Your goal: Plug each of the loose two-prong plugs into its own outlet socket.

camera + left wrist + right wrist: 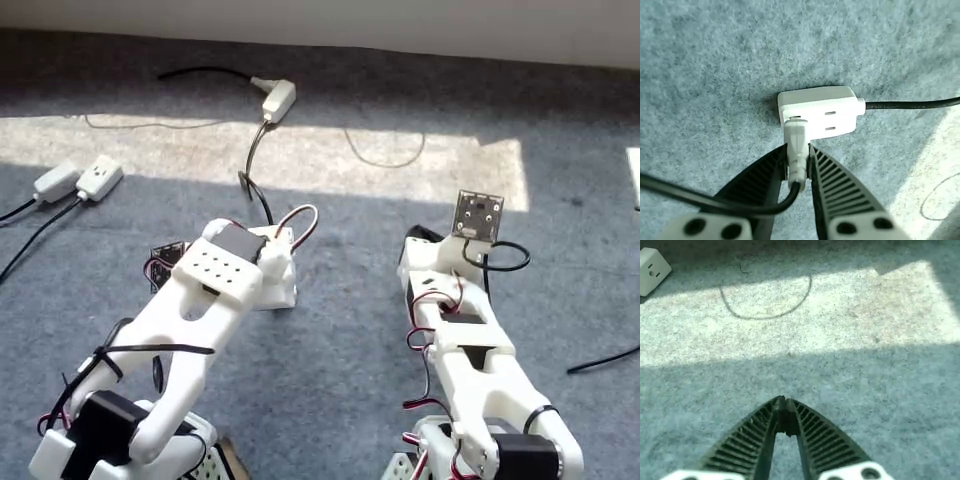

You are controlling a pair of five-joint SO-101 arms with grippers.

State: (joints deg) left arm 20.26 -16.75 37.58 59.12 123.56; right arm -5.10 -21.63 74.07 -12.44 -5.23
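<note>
A white outlet block (pixel 820 112) lies on the grey carpet, its black cord running off to one side. My left gripper (pixel 797 151) is shut on a white two-prong plug (pixel 796 134). The plug's front end meets the outlet's face at one socket, and its prongs are hidden. A black cord (pixel 715 202) trails back from the plug past the fingers. My right gripper (pixel 785 416) hangs shut over bare carpet with nothing in it. Another white outlet (pixel 652 269) lies far ahead of it, and the same outlet (pixel 278 98) sits at the back of the high view.
Two more white outlet blocks (pixel 100 176) (pixel 55 182) with black cords lie at the left edge. A thin looped shadow lies on the sunlit carpet strip. The left arm (pixel 225 265) and the right arm (pixel 460 330) stand side by side with open carpet between them.
</note>
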